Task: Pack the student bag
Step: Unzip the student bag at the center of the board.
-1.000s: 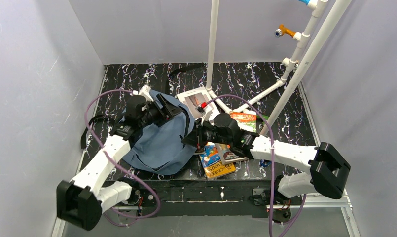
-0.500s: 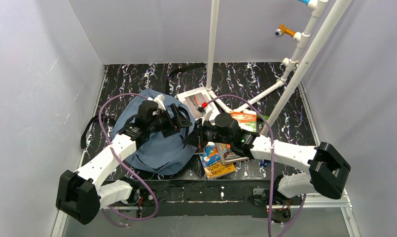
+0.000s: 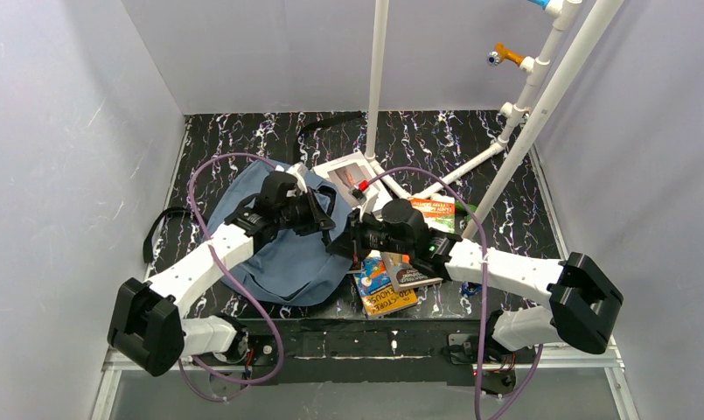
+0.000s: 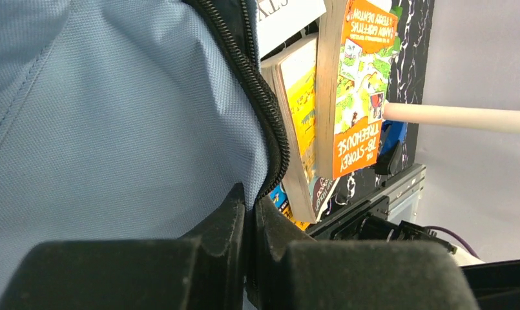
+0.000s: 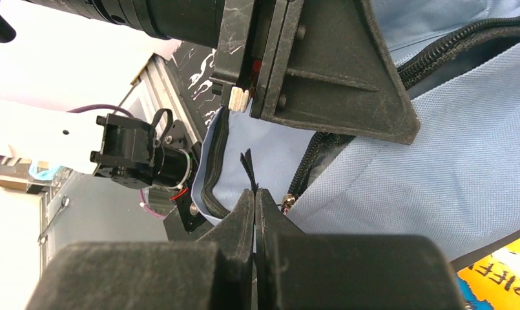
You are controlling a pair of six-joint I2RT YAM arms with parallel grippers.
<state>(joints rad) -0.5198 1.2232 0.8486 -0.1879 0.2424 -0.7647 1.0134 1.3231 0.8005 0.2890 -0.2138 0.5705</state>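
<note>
Bag [image 3: 274, 262]: slate-blue fabric with a black zip, slumped on the black marbled table [image 3: 243, 140], left of centre and in front of my left arm. A black strap [image 3: 160, 229] trails off its left side. No writing shows on it.

Left claw [image 4: 249, 201]: my fingers are closed on the bag's zip edge, and the zip coil runs down into the thin slit between them. From above, this claw sits at the bag's right edge.

Right claw [image 5: 254, 194]: my fingers are pressed together at the same edge, nipping the bag by a thin black tab [image 5: 247, 169] that stands up from between the tips. A metal zip pull [image 5: 287, 204] hangs just beside them. The two claws are close together, the left one farther from my bases.

Books: a heap just right of the bag.
- The orange book [image 4: 360, 84] reads "78-STOREY TREEHOUSE", with the names "ANDY GRIFFITHS" and "TERRY DENTON".
- A yellow book [image 4: 302, 110] lies between it and the bag; its title cannot be read.
- A white book [image 3: 344, 172] lies at the bag's far right corner. A white cover at the top of the left wrist view shows only the letters "ALS".
- A blue-and-yellow book [image 3: 385, 293] lies nearest my bases, its lettering partly reading "STOREY" and "HOUSE".

White pipe [image 3: 376, 79]: stands upright behind the books.
</note>
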